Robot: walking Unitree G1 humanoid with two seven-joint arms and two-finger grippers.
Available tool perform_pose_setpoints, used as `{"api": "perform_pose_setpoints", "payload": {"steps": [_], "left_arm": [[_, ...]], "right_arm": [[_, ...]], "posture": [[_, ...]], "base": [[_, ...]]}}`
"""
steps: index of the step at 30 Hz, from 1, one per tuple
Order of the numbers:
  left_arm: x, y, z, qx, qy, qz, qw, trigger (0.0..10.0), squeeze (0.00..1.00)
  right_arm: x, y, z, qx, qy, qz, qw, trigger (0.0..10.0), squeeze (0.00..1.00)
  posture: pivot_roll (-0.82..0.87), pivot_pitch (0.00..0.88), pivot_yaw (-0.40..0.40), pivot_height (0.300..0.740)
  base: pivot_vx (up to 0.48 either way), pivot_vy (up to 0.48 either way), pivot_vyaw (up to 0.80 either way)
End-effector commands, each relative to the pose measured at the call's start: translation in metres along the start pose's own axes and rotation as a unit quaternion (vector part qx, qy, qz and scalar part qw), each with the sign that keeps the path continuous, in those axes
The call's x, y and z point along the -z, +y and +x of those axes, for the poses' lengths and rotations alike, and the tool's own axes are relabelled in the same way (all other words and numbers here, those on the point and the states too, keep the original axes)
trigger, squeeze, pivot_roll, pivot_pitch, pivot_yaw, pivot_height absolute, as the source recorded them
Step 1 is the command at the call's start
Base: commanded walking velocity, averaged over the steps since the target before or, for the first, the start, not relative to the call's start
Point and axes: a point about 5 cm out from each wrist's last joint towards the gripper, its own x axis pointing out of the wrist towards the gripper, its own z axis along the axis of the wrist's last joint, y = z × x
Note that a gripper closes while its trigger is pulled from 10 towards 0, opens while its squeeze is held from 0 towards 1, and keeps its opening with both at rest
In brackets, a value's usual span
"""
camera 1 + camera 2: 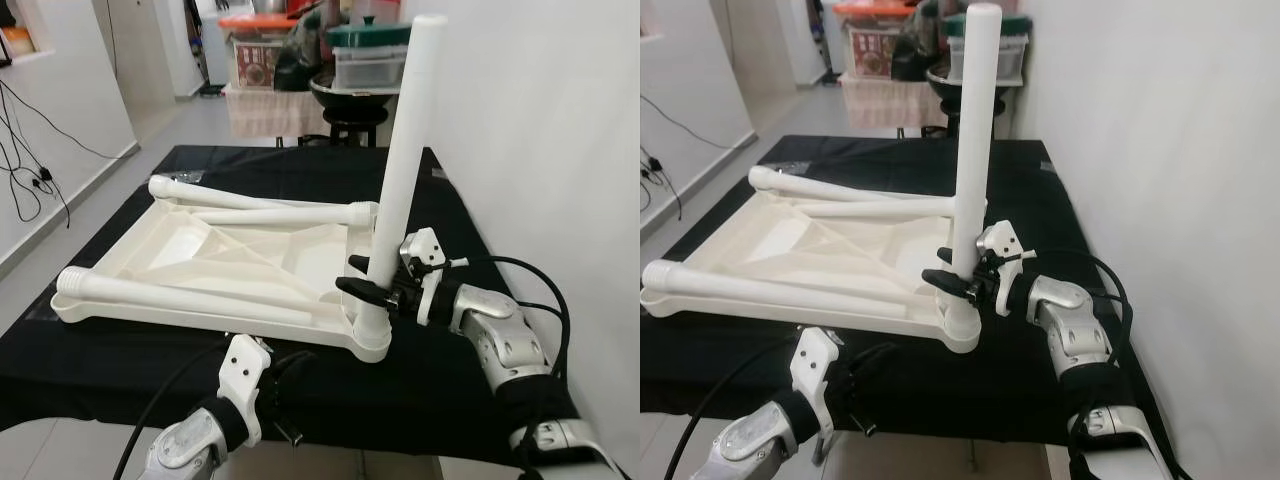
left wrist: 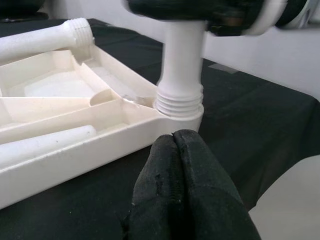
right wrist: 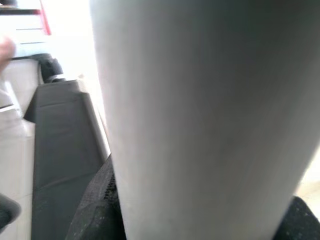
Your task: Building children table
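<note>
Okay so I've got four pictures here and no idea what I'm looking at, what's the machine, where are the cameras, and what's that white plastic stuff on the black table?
This is a humanoid robot with two silver arms, each ending in two black fingers. The two wide pictures come from cameras in its head, looking down over a table under a black cloth. The other two come from a camera on each wrist, looking along that arm's fingers.

On the cloth lies a white plastic child's tabletop, turned upside down. Three loose white legs rest across it. A fourth leg stands upright in the corner socket nearest the robot's right arm, with its screw threads visible there.

The right gripper is closed around that upright leg low down. The left gripper has its fingers shut on nothing, close in front of the same corner.
</note>
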Motion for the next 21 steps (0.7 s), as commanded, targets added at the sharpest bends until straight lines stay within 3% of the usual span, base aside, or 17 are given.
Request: {"api": "perform_pose_setpoints", "payload": {"steps": [1, 2, 3, 4, 7, 11, 12, 16, 17, 20, 21], "left_arm": [[-0.002, 0.000, -0.001, 0.004, -0.001, 0.001, 1.000, 10.0, 0.00], [-0.002, 0.000, -0.001, 0.003, -0.001, 0.001, 1.000, 10.0, 0.00], [-0.002, 0.000, -0.001, 0.003, -0.001, 0.001, 1.000, 10.0, 0.00], [-0.003, 0.000, -0.001, 0.004, -0.004, 0.001, 1.000, 10.0, 0.00], [-0.003, 0.000, -0.001, 0.004, -0.005, 0.002, 1.000, 10.0, 0.00], [-0.004, -0.001, -0.001, 0.009, -0.007, 0.003, 1.000, 10.0, 0.00], [-0.004, 0.000, 0.000, 0.008, -0.009, 0.004, 1.000, 10.0, 0.00], [-0.005, 0.000, 0.000, 0.005, -0.012, 0.005, 1.000, 10.0, 0.00], [-0.005, 0.001, 0.001, 0.005, -0.013, 0.006, 1.000, 10.0, 0.00], [-0.006, 0.001, 0.005, 0.003, -0.016, 0.009, 1.000, 10.0, 0.00], [-0.006, 0.001, 0.005, 0.003, -0.016, 0.009, 1.000, 10.0, 0.00]], "right_arm": [[0.044, 0.015, -0.003, 0.143, 0.101, 0.082, 0.981, 0.0, 0.00], [0.048, 0.027, -0.002, 0.162, 0.107, 0.093, 0.976, 0.0, 0.00], [0.048, 0.027, -0.002, 0.162, 0.107, 0.093, 0.976, 0.0, 0.00], [0.052, 0.036, 0.001, 0.150, 0.119, 0.073, 0.979, 0.0, 0.00], [0.053, 0.038, 0.003, 0.140, 0.125, 0.057, 0.980, 0.0, 0.00], [0.045, 0.026, 0.008, 0.164, 0.120, 0.044, 0.978, 0.0, 0.00], [0.043, 0.025, 0.010, 0.167, 0.114, 0.047, 0.978, 10.0, 0.00], [0.034, 0.033, 0.014, 0.125, 0.079, 0.067, 0.987, 10.0, 0.00], [0.028, 0.034, 0.016, 0.101, 0.062, 0.064, 0.991, 10.0, 1.00], [0.000, 0.039, 0.016, 0.022, 0.008, 0.032, 0.999, 10.0, 1.00], [0.000, 0.039, 0.016, 0.022, 0.008, 0.032, 0.999, 10.0, 1.00]], "posture": [[0.05, 0.000, -0.017, 0.740], [0.05, 0.000, -0.017, 0.740], [0.05, 0.000, -0.017, 0.740], [0.05, 0.000, -0.005, 0.740], [0.05, 0.000, -0.008, 0.740], [0.06, 0.000, -0.013, 0.740], [0.06, 0.000, -0.022, 0.740], [0.06, 0.000, -0.021, 0.740], [0.06, 0.000, -0.018, 0.740], [0.05, 0.000, -0.015, 0.740], [0.05, 0.000, -0.015, 0.740]], "base": [[0.000, 0.000, 0.00], [0.000, 0.000, 0.00], [0.000, 0.000, 0.00], [0.000, 0.000, 0.00], [0.000, 0.000, 0.00], [0.000, 0.000, 0.00], [0.000, 0.000, 0.00], [0.000, 0.000, 0.00], [0.000, 0.000, 0.00], [0.000, 0.000, 0.00], [0.000, 0.000, 0.00]]}}
